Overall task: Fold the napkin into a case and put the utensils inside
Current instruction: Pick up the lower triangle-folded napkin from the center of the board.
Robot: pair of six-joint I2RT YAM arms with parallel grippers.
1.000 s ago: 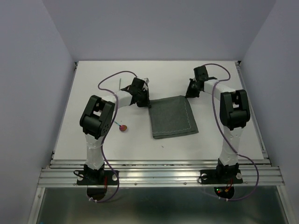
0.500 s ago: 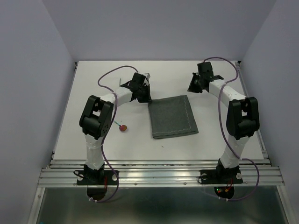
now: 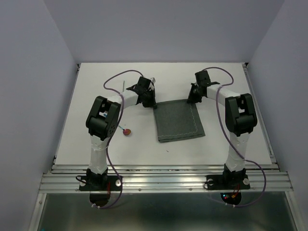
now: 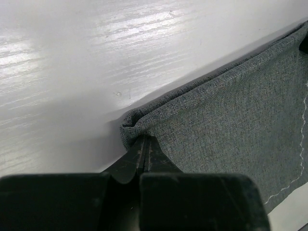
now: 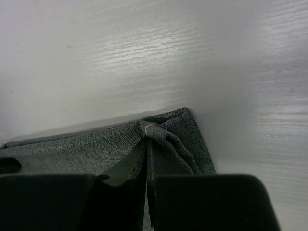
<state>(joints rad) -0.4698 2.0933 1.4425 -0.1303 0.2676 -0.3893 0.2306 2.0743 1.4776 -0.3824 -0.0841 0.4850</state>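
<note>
Swung right end effector (image 3: 191,98) back onto napkin (image 3: 179,120) corner, pinching it; left end effector (image 3: 153,102) likewise pinching. Folded partway; spoon (image 3: 127,132) not yet inside.

The top view is bright and even, lit softly from above, so the white table (image 3: 144,149) shows no glare and the arms throw only faint, short shadows, while the strip below its near edge falls dim. In both wrist views a streaky sheen runs across the table. A soft shadow borders the napkin (image 4: 231,110), whose weave is crisp, and the left gripper (image 4: 144,142) and right gripper (image 5: 146,142) sit near-black and blurred at the bottom.
</note>
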